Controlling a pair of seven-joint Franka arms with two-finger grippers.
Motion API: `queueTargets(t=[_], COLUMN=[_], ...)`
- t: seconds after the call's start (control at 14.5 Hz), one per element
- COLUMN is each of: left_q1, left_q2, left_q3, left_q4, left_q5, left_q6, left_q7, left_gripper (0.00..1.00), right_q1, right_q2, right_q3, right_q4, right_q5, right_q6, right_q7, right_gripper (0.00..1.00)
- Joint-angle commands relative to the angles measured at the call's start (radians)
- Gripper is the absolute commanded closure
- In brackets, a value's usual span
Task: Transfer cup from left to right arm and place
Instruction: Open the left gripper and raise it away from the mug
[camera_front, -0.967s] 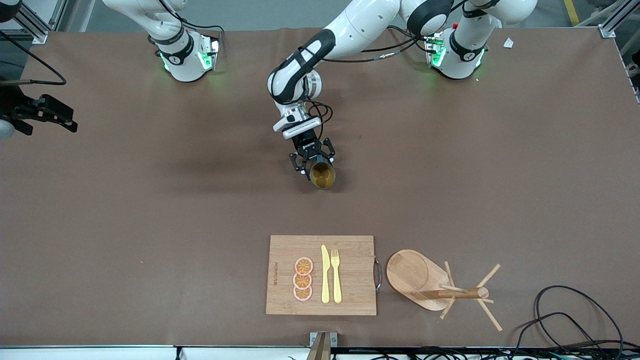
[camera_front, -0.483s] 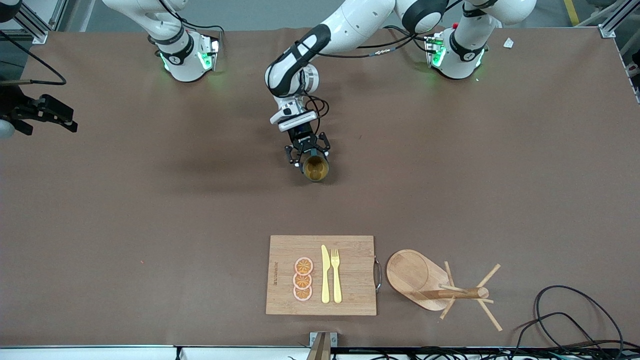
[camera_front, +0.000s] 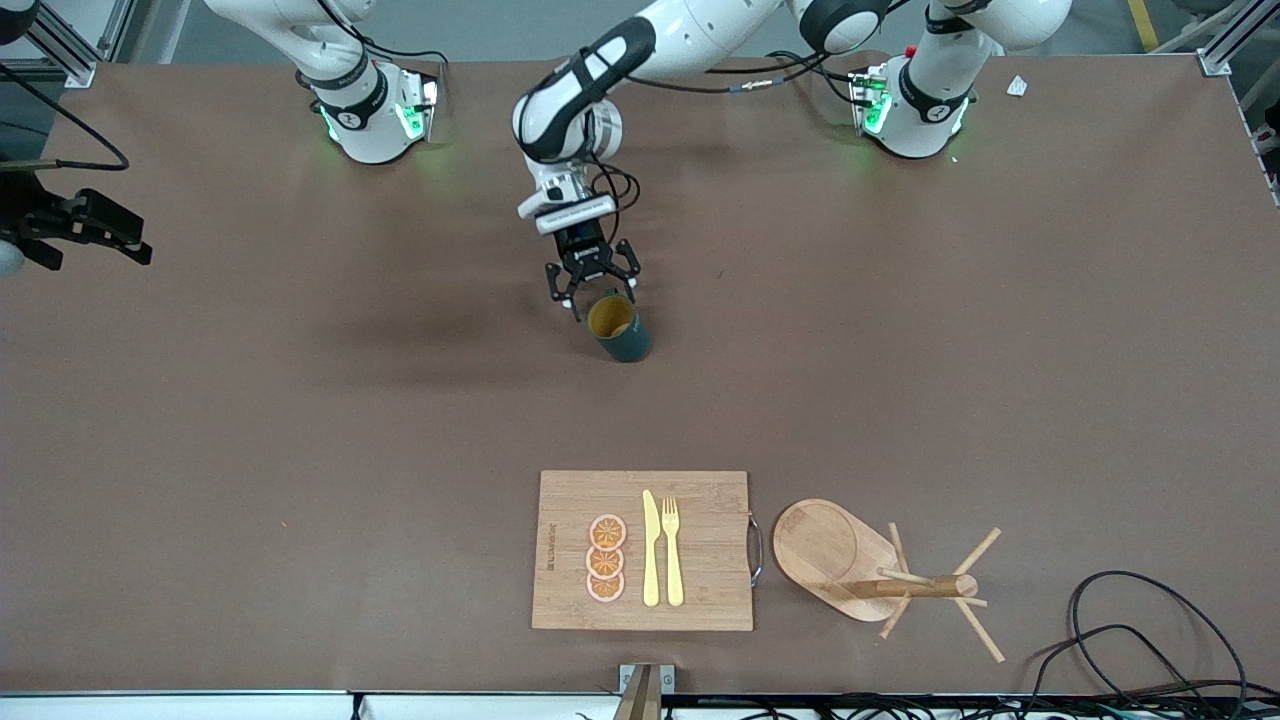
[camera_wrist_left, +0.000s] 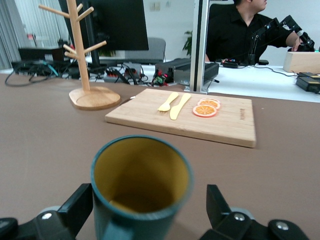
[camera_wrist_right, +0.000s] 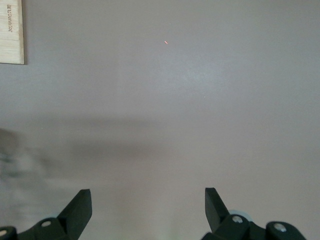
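Note:
The cup (camera_front: 622, 335), dark teal with a yellowish inside, is on the table near its middle, mouth up and leaning a little toward my left gripper (camera_front: 598, 298). The left gripper is low and level, and its open fingers stand on either side of the cup. In the left wrist view the cup (camera_wrist_left: 142, 170) fills the space between the fingers of the left gripper (camera_wrist_left: 147, 192). One finger is against its side and a gap shows at the other. The handle faces the wrist. My right gripper (camera_wrist_right: 147, 200) is open and empty over bare table, and it shows at the right arm's end (camera_front: 135, 235).
A wooden cutting board (camera_front: 700, 550) lies near the front camera, with three orange slices (camera_front: 606, 558), a yellow knife (camera_front: 650, 548) and a fork (camera_front: 672, 550) on it. A wooden mug tree (camera_front: 880, 570) stands beside it. Black cables (camera_front: 1130, 620) lie at the left arm's end.
My left gripper and the cup have moved together toward the robots' bases and the right arm's end. The cup's side now shows below its mouth. The right gripper barely shifted.

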Motion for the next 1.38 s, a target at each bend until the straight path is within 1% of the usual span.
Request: queueTargets(t=[0.0,0.14,0.28,0.48,0.69,0.76,0.97,1.1,1.31], left_q1=[-0.006,-0.004,-0.002,0.007,0.036,0.054,0.167,0.268,0.397], left_q2=[-0.062,-0.126,-0.195,-0.312,-0.448,-0.488,-0.585,-0.637,-0.676], left_q3=[-0.046,-0.084,-0.107,-0.106,-0.096,-0.093,-0.095,-0.096,-0.096], left_q4=[-0.006,-0.006,-0.006,-0.008,-0.006,-0.006,-0.006,-0.006,-0.006], left_q5=[-0.063,-0.135,-0.219,-0.371,-0.547,-0.583,-0.678,-0.752,-0.825], left_q6=[-0.012,-0.014,-0.012,-0.012,-0.012,-0.012,-0.009,0.0,0.002], left_q7=[0.012,0.012,0.015,0.061,0.228,0.268,0.395,0.521,0.7], left_gripper=[0.0,0.0,0.0,0.0,0.0,0.0,0.0,0.0,0.0], right_q1=[-0.018,-0.016,-0.018,-0.018,-0.018,-0.018,-0.019,-0.018,-0.015], right_q2=[-0.021,-0.021,-0.021,-0.021,-0.021,-0.021,-0.021,-0.021,-0.025], right_q3=[0.006,0.006,0.006,0.006,0.006,0.006,0.006,0.006,0.008], right_q4=[-0.016,-0.016,-0.016,-0.016,-0.016,-0.016,-0.017,-0.02,-0.042], right_q5=[0.013,0.015,0.015,0.015,0.015,0.015,0.016,0.022,0.038], right_q6=[-0.001,-0.001,-0.001,-0.001,-0.001,-0.001,-0.001,-0.004,-0.003], right_q7=[-0.016,-0.016,-0.016,-0.016,-0.016,-0.016,-0.016,-0.016,-0.007], right_gripper=[0.0,0.0,0.0,0.0,0.0,0.0,0.0,0.0,0.0])
